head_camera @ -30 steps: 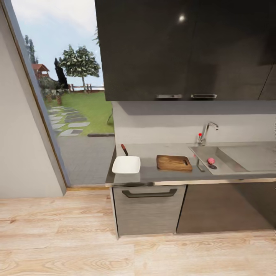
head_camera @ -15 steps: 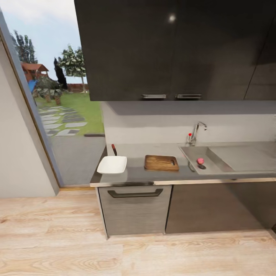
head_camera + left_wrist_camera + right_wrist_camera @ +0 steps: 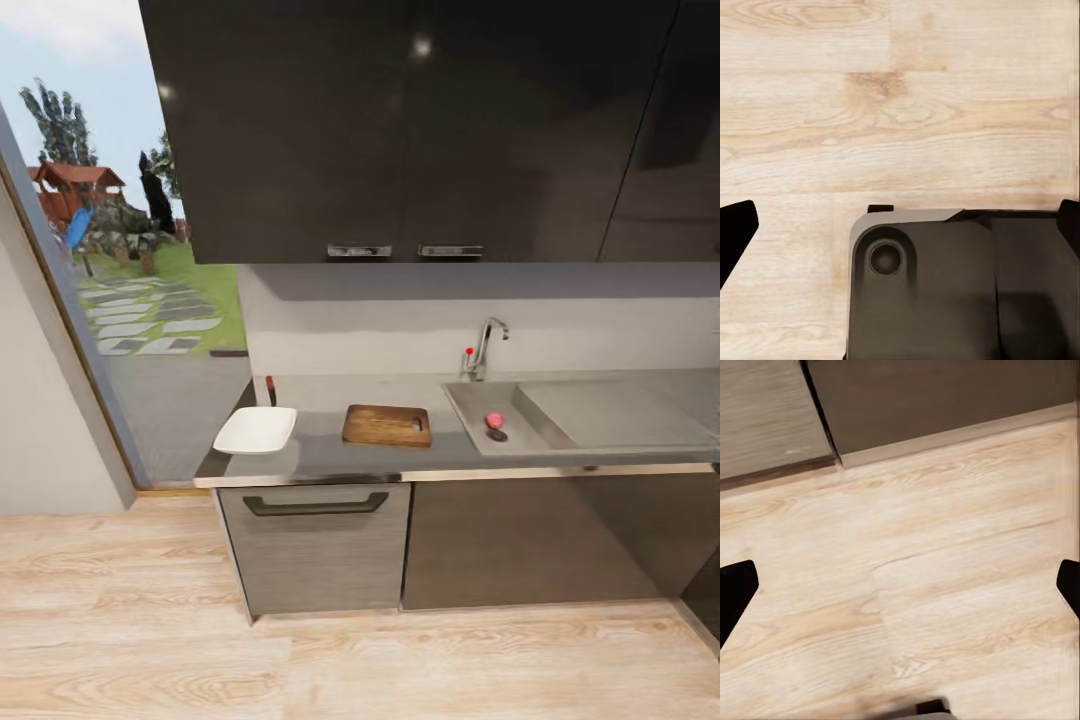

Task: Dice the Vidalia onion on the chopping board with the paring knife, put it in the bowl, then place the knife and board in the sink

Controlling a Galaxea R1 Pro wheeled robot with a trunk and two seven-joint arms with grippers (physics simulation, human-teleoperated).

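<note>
Onion sitting in the sink, robot parked back on the floor

One small pinkish onion (image 3: pixel 493 420) sits in the sink (image 3: pixel 470 407) basin, right next to the drain; too tiny to make out any detail. On the countertop (image 3: pixel 320 455) there's one chopping board (image 3: pixel 387 425) just left of the sink, one white bowl (image 3: pixel 256 430) further left, and one knife (image 3: pixel 270 390) behind the bowl, mostly hidden, only the handle pokes out. The right side of the drainboard is cut off. Both wrist cams look down at wood floor (image 3: pixel 945 585); left gripper (image 3: pixel 900 225) and right gripper (image 3: pixel 900 585) each have dark fingertips spread wide at the picture edges, holding nothing.
</note>
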